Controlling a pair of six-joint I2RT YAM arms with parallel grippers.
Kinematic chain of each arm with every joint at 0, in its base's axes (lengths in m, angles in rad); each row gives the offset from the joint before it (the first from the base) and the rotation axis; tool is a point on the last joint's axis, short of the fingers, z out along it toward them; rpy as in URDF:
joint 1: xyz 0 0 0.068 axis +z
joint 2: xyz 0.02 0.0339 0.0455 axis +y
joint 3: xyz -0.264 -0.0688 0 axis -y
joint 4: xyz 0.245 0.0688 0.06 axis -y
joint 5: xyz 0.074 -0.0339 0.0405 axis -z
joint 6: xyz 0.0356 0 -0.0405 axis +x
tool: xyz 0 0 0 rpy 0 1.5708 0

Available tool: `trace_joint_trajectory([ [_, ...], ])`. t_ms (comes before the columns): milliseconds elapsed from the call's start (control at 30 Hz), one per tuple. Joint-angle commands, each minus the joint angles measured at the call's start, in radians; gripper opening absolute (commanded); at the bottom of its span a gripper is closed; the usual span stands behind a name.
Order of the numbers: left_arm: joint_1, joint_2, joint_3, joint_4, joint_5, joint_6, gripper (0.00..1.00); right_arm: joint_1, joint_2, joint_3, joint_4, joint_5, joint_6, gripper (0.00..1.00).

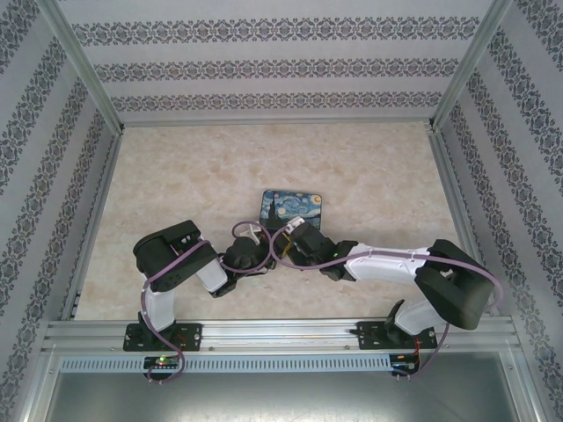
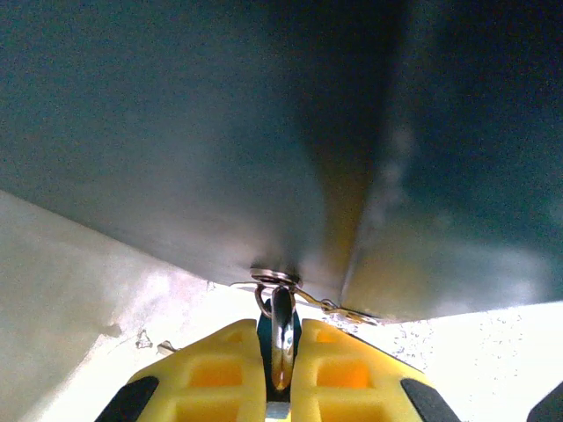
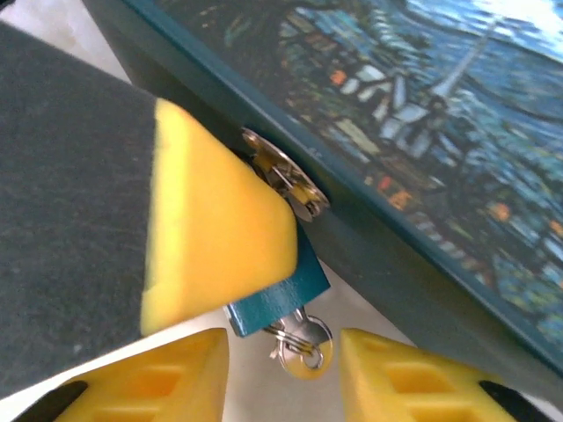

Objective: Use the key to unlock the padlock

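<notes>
The small padlock (image 3: 283,297) has a teal body and a silver shackle (image 2: 282,323), and it hangs from the metal hasp (image 3: 280,176) on the side of the night-sky-print box (image 1: 295,206). My left gripper (image 2: 280,329) is shut on the padlock, and one of its yellow fingers (image 3: 211,237) covers most of the body in the right wrist view. The silver key (image 3: 305,338) sticks out of the padlock's underside on a small ring. My right gripper (image 3: 283,353) is open, one finger on each side of the key and neither touching it.
The box stands mid-table on the marbled surface (image 1: 176,193). Both arms crowd its near side, the left gripper (image 1: 249,255) and right gripper (image 1: 294,236) almost touching. Patterned walls (image 1: 281,66) close in the table at the back and on both sides.
</notes>
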Motion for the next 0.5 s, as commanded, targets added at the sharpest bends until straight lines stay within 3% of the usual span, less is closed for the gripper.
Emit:
trace_joint_trajectory([
  [0,0.009,-0.012,0.021,0.045,0.012,0.018,0.0,-0.006,0.018,0.032,0.021,0.013,-0.01,0.27],
  [167,0.009,-0.012,0.019,0.043,0.012,0.016,0.0,-0.036,-0.017,0.034,0.026,-0.06,0.005,0.0],
  [367,0.009,-0.007,0.017,0.042,0.008,0.019,0.0,-0.104,-0.096,-0.007,0.053,-0.253,0.05,0.0],
  [400,0.009,-0.006,0.018,0.043,0.007,0.019,0.0,-0.118,-0.108,-0.017,0.06,-0.291,0.058,0.01],
  [467,0.008,-0.002,0.018,0.042,0.006,0.019,0.0,-0.145,-0.146,-0.041,0.072,-0.349,0.081,0.37],
])
